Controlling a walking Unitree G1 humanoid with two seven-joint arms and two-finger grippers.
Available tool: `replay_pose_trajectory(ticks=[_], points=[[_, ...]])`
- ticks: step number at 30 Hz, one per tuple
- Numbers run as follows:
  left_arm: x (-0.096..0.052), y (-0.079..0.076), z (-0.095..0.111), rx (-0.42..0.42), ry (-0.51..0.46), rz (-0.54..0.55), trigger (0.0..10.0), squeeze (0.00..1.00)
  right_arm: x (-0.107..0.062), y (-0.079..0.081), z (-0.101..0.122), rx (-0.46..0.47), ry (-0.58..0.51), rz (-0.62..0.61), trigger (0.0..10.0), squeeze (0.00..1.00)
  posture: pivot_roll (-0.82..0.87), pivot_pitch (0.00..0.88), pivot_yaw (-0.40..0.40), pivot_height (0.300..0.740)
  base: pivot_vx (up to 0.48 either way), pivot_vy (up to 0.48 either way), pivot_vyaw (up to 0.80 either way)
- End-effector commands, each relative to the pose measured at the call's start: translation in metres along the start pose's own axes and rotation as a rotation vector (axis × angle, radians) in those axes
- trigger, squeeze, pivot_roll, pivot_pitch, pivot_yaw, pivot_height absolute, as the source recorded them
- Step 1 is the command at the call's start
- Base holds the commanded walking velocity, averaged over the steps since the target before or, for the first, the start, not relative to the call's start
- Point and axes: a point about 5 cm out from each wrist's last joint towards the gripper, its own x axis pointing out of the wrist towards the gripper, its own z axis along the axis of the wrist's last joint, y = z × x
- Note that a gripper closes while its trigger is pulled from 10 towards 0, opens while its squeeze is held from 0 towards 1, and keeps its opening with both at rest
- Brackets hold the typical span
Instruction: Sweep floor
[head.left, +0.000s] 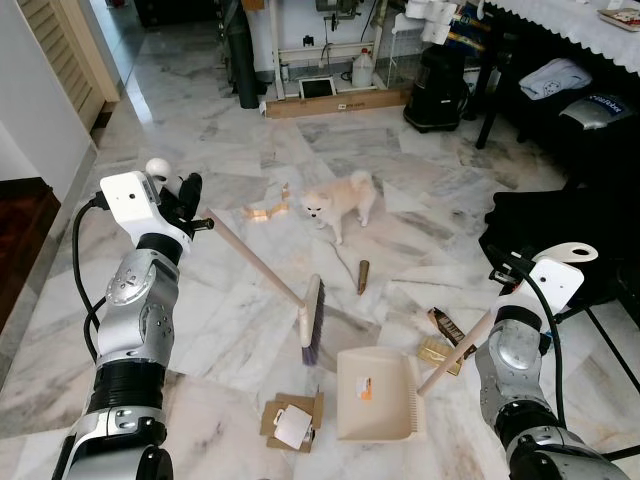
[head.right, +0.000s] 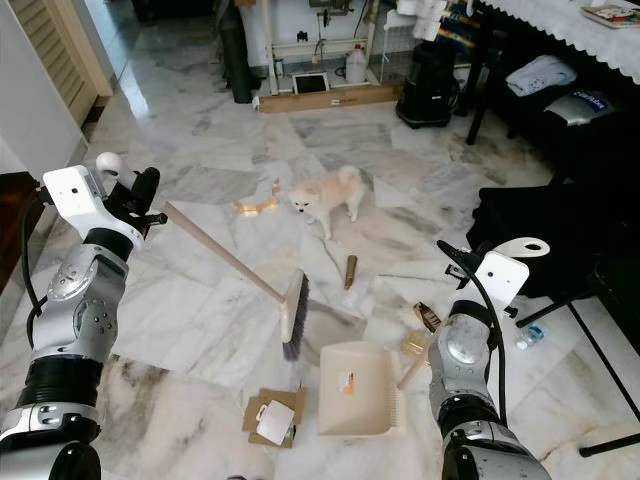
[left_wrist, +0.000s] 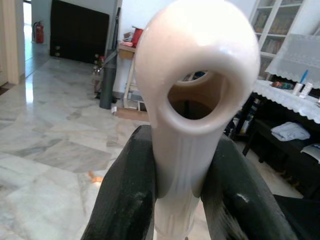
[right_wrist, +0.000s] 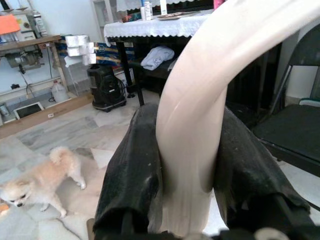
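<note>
My left gripper (head.left: 190, 205) is shut on the cream broom handle (head.left: 255, 264), held out over the marble floor at my left. The broom head (head.left: 313, 320) rests on the floor in the middle, bristles down. In the left wrist view both black fingers (left_wrist: 125, 190) clamp the handle's looped end (left_wrist: 192, 75). My right gripper (right_wrist: 175, 170) is shut on the cream dustpan handle (head.left: 458, 350). The dustpan (head.left: 375, 395) lies flat on the floor just right of the broom head. Litter lies around: cardboard with a white lid (head.left: 292, 420), gold wrappers (head.left: 440, 348), a brown tube (head.left: 363, 276), orange scraps (head.left: 265, 212).
A small cream dog (head.left: 340, 200) stands on the floor beyond the broom head. A black folding chair and dark table legs lie to the right, a black appliance (head.left: 435, 90) and a long board (head.left: 335, 103) at the back, a wooden step (head.left: 20, 225) at the left.
</note>
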Motion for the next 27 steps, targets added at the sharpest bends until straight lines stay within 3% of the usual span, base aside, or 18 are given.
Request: replay_pose_trajectory(ticks=[1,13,21,27], points=[[0.0030,0.0004,0.0097,-0.002,-0.040,-0.009,10.0,0.00,0.0019,0.0049,0.0059,0.030,-0.024,0.004,10.0,0.00,0.10,0.034,0.030,0.740,0.000,0.319,0.00],[0.0041,-0.0018,0.0084,-0.006,-0.034,-0.020,10.0,0.00,0.0026,0.0050,0.0065,0.026,-0.026,0.002,10.0,0.00,0.10,0.013,0.032,0.740,0.000,0.324,0.00],[0.0050,-0.0015,0.0086,-0.006,-0.033,-0.019,10.0,0.00,0.0039,0.0068,0.0078,0.029,-0.025,0.004,10.0,0.00,0.11,0.015,0.030,0.740,0.000,0.000,0.00],[0.0057,-0.0021,0.0093,-0.002,-0.035,-0.021,10.0,0.00,0.0045,0.0059,0.0079,0.026,-0.023,-0.001,10.0,0.00,0.11,0.022,0.030,0.740,0.000,0.382,0.00]])
